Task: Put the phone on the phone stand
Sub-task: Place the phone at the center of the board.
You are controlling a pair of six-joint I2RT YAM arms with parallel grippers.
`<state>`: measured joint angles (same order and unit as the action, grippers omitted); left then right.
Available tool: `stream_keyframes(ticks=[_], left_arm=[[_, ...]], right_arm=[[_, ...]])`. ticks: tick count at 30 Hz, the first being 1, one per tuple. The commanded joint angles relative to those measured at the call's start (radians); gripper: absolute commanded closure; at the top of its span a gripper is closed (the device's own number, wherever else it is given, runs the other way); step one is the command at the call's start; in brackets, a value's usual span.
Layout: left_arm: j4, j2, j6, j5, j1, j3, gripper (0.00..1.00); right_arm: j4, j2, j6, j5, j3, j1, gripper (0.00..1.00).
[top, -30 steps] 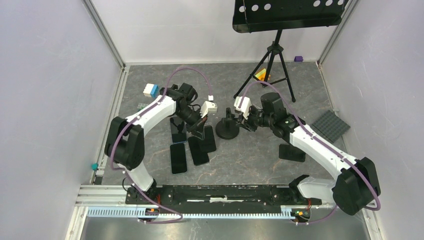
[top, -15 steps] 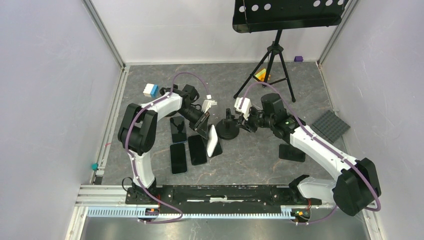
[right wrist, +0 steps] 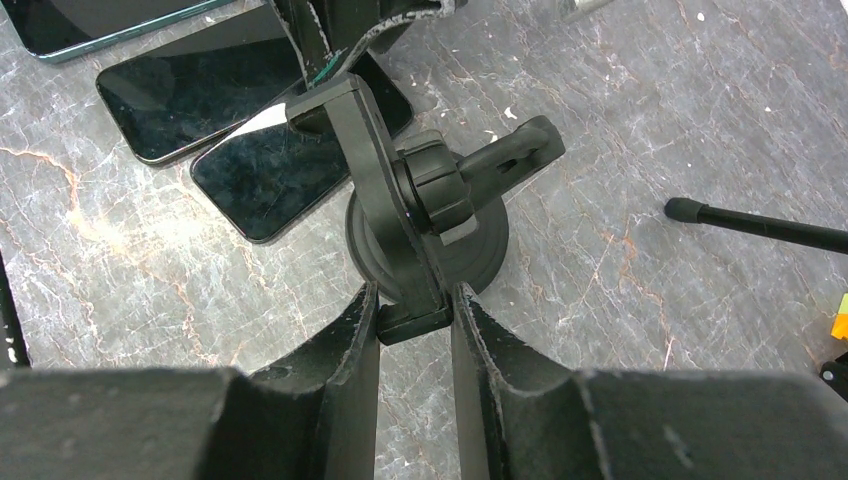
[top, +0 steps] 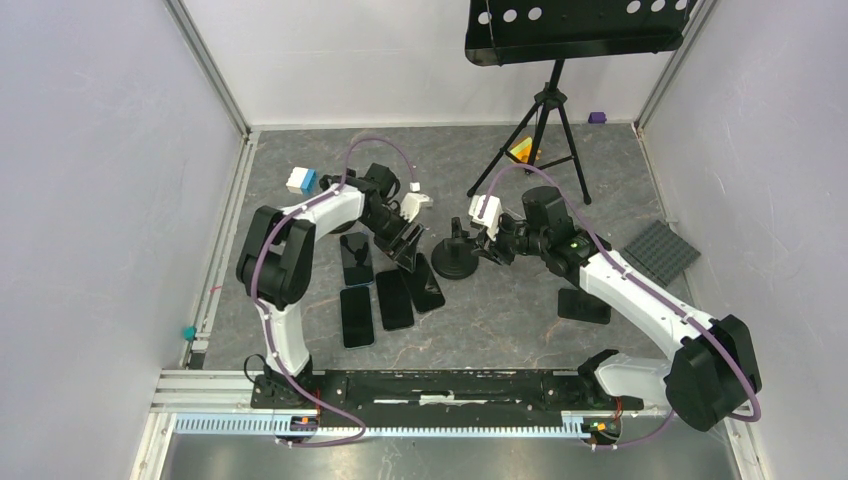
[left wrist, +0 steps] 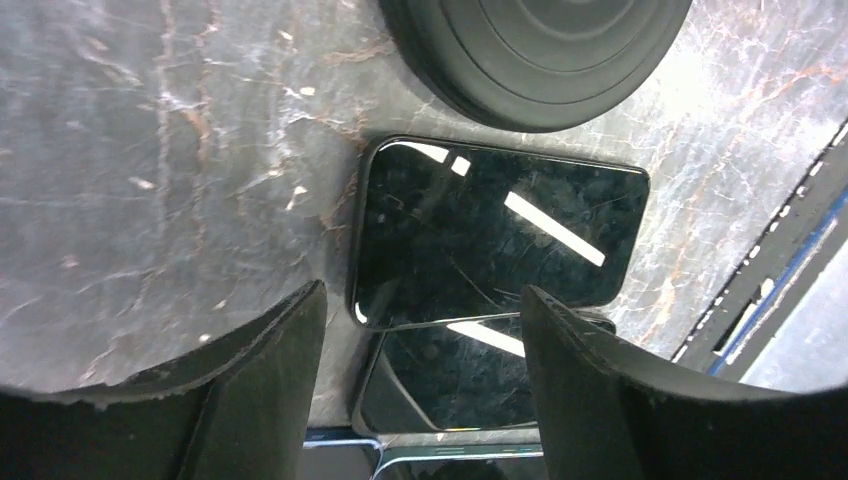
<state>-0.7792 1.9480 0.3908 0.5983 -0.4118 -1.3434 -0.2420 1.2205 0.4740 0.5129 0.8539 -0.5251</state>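
The phone (top: 425, 283) (left wrist: 495, 240) lies flat and screen up on the table, the far part of its left side resting over another phone, just beside the round base of the black phone stand (top: 455, 255) (left wrist: 540, 50) (right wrist: 425, 190). My left gripper (top: 408, 245) (left wrist: 422, 295) hovers by the phone's far end, open, with nothing between its fingers. My right gripper (top: 478, 247) (right wrist: 413, 315) is shut on the lower edge of the stand's upright cradle plate. The cradle holds no phone.
Three more dark phones (top: 358, 258) (top: 357, 315) (top: 393, 298) lie left of the stand. A black slab (top: 583, 305) lies under the right arm. A tripod music stand (top: 545, 110), a grey studded plate (top: 660, 250) and a blue-white block (top: 301, 180) stand further back.
My left gripper had the phone tipped up on edge beside the stand; it has opened and the phone has dropped flat onto the table. The right gripper has stayed on the stand.
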Motion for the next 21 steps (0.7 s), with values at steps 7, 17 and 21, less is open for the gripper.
stream_keyframes(ticks=[7, 17, 21], left_arm=[[0.230, -0.379, 0.061, -0.013, 0.002, 0.142, 0.03], [0.405, -0.591, 0.330, 0.093, -0.148, 0.279, 0.00], [0.508, -0.583, 0.362, 0.017, -0.225, 0.317, 0.00]], right_arm=[[0.006, 0.004, 0.000, 0.032, 0.027, 0.003, 1.00], [-0.013, 0.002, 0.012, 0.073, 0.033, 0.002, 1.00], [-0.015, 0.006, 0.010, 0.084, 0.033, 0.002, 1.00]])
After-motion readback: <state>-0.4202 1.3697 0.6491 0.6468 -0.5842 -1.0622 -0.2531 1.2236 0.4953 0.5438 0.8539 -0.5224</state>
